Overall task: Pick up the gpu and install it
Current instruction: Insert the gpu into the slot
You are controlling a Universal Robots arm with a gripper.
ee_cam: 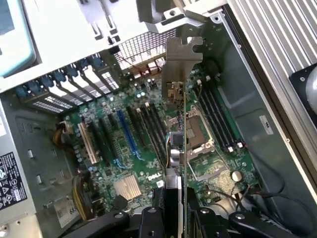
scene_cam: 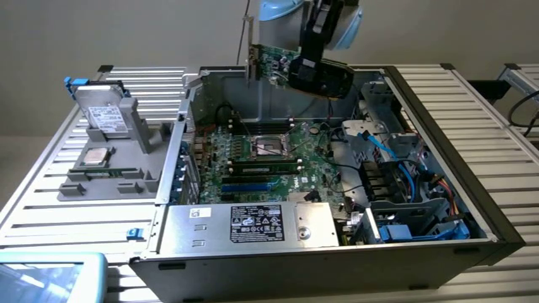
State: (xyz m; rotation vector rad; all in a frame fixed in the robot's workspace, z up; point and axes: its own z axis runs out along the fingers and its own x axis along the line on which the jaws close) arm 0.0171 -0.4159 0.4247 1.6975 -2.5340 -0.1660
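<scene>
One card, the gpu (scene_cam: 276, 63), is held in the air above the open computer case (scene_cam: 446, 145), over the part of it nearest the table's (scene_cam: 480, 88) far edge. It is clamped between the fingers (ee_cam: 148, 220), which are closed on its black-covered part, so the green board and the silver bracket (scene_cam: 250, 47) are left free. The card is carried upright, on edge. That looks deliberate: its contact edge is judged to be pointed down toward the motherboard (scene_cam: 269, 158). In the wrist view the card is seen edge-on as a thin line. The bracket is turned toward the slotted rear wall of the case, where such a plate is meant to sit. Nothing is touched by the card. The expansion slots, the blue slot (ee_cam: 127, 135) among them, are seen lying empty beside that line. Installation is judged not yet done, since the card is well apart from the board.
</scene>
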